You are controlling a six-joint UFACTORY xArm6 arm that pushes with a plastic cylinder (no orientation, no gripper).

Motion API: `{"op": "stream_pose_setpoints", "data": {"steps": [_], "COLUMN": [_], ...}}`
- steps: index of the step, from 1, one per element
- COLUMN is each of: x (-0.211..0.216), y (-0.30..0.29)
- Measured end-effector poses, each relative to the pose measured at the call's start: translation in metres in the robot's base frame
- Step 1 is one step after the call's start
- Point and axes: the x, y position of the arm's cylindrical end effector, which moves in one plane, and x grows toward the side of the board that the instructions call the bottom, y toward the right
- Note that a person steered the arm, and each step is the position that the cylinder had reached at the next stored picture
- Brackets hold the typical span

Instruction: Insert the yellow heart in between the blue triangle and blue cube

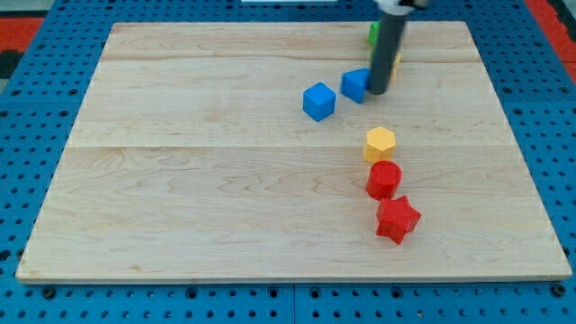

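The blue cube (319, 101) sits upper middle on the wooden board (207, 180). The blue triangle (355, 85) lies just to its upper right, a small gap between them. My tip (376, 92) rests against the triangle's right side. The dark rod rises toward the view's top and hides most of a yellow block, apparently the yellow heart (397, 66); only a sliver shows at the rod's right edge, so its shape cannot be made out. The heart lies right of the triangle, not between the two blue blocks.
A green block (372, 34) peeks out left of the rod near the board's top edge. A yellow hexagon (380, 144), a red cylinder (383, 179) and a red star (397, 219) form a column below my tip.
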Motion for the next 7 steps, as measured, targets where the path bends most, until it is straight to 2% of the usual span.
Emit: {"op": "stream_pose_setpoints", "data": {"steps": [1,3,4,6,7], "x": [0.005,0.007,-0.033,-0.062,-0.062], "y": [-0.058,0.118,0.167,0.146,0.105]}}
